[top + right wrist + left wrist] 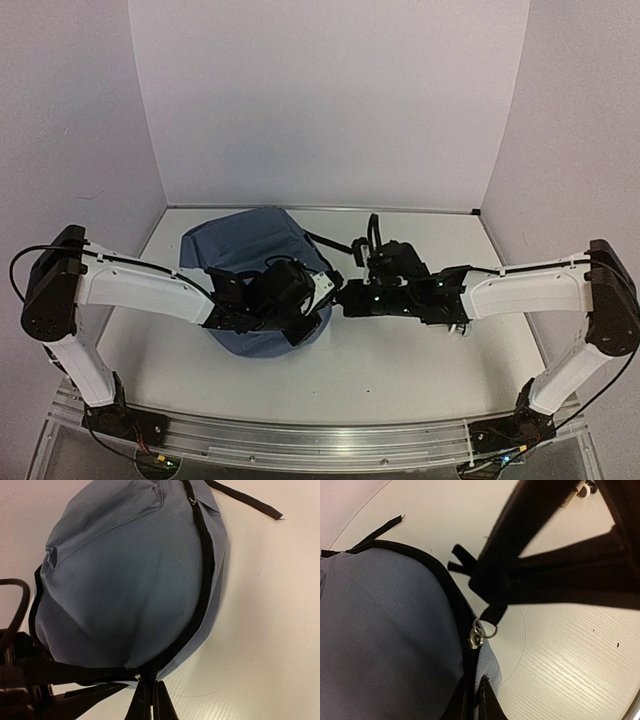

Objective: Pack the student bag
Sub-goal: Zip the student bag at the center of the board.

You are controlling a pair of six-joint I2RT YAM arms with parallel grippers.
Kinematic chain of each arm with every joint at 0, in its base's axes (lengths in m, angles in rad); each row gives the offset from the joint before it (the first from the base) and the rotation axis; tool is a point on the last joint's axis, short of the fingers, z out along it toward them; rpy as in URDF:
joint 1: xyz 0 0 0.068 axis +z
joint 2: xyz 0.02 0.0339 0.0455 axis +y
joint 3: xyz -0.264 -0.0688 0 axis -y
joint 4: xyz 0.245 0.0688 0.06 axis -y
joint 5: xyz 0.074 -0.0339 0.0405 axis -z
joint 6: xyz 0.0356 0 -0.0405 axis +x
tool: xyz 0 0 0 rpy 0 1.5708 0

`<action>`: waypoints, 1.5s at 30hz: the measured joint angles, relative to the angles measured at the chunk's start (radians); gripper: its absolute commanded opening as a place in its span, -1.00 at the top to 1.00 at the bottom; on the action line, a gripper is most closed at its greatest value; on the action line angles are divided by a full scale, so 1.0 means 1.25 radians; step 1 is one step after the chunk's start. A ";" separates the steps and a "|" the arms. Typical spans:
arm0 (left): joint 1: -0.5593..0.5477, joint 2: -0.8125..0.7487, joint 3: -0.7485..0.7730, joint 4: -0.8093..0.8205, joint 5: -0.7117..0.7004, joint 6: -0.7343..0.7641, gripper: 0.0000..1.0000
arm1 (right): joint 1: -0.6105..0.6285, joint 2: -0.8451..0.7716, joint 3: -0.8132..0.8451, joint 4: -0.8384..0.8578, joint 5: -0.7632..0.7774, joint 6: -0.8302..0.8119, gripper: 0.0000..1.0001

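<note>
The student bag (250, 245), a slate-blue backpack, lies on the white table left of centre. In the right wrist view the bag (125, 575) fills the frame, with its black zipper (205, 570) running down its right side. My right gripper (151, 700) is shut on the black zipper pull tab (493, 614) at the bag's near edge. The tab hangs from the silver slider (477, 638). My left gripper (479, 700) is shut on the bag's fabric edge just below that slider. In the top view the left gripper (305, 320) and right gripper (345, 298) meet at the bag's right front corner.
A loose black strap (245, 500) trails from the bag over the table. White walls (330, 100) close in the table at the back and sides.
</note>
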 measured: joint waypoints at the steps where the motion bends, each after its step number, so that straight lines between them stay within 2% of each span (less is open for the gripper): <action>1: -0.007 0.000 0.000 0.001 -0.014 0.002 0.99 | -0.003 -0.003 -0.005 0.002 0.005 0.006 1.00; 6: -0.045 0.000 0.000 0.020 -0.054 -0.006 0.99 | -0.044 -0.015 -0.022 0.002 0.012 0.027 1.00; 14: -0.078 -0.035 -0.004 0.005 -0.043 -0.046 1.00 | -0.132 0.001 0.008 -0.007 0.010 0.004 1.00; 29: -0.085 -0.094 0.000 -0.086 0.182 -0.076 1.00 | -0.198 0.302 0.303 0.042 -0.121 -0.122 1.00; 38: -0.074 -0.096 0.014 -0.102 0.222 -0.104 0.99 | -0.199 0.419 0.401 0.054 -0.235 -0.129 1.00; 39: -0.073 -0.096 0.014 -0.102 0.222 -0.111 0.96 | -0.199 0.425 0.409 0.055 -0.245 -0.129 1.00; 41: -0.073 -0.096 0.014 -0.106 0.218 -0.124 0.71 | -0.199 0.430 0.418 0.057 -0.258 -0.130 0.97; 44: -0.075 -0.096 0.027 -0.124 0.220 -0.155 0.18 | -0.202 0.427 0.416 0.076 -0.255 -0.130 0.24; 45: -0.074 -0.096 0.036 -0.130 0.222 -0.168 -0.02 | -0.205 0.425 0.414 0.085 -0.251 -0.129 0.08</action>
